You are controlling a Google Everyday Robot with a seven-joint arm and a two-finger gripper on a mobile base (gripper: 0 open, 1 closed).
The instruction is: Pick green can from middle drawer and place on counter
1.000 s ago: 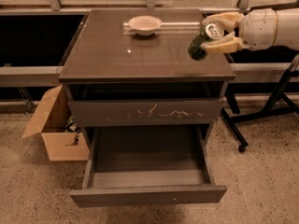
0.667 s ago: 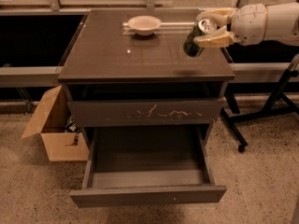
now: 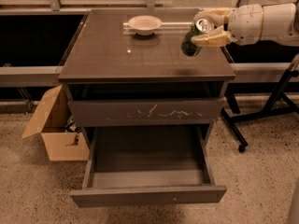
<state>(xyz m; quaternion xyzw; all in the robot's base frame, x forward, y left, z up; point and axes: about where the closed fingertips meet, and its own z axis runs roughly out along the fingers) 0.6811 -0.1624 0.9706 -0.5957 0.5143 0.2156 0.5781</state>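
Note:
The gripper (image 3: 204,28) comes in from the right and is shut on the green can (image 3: 193,37). The can is tilted, silver top toward the gripper, and hangs above the right side of the counter (image 3: 117,55). Its shadow falls on the counter below it. The middle drawer (image 3: 147,196) is pulled out at the bottom front, and its grey inside holds nothing.
A white bowl (image 3: 145,24) sits at the back middle of the counter. The drawer front with pale scratches (image 3: 145,112) is closed above the open drawer. An open cardboard box (image 3: 55,125) stands on the floor to the left. A black wheeled stand (image 3: 266,108) is at the right.
The gripper has carried the can a little leftward above the counter's right side.

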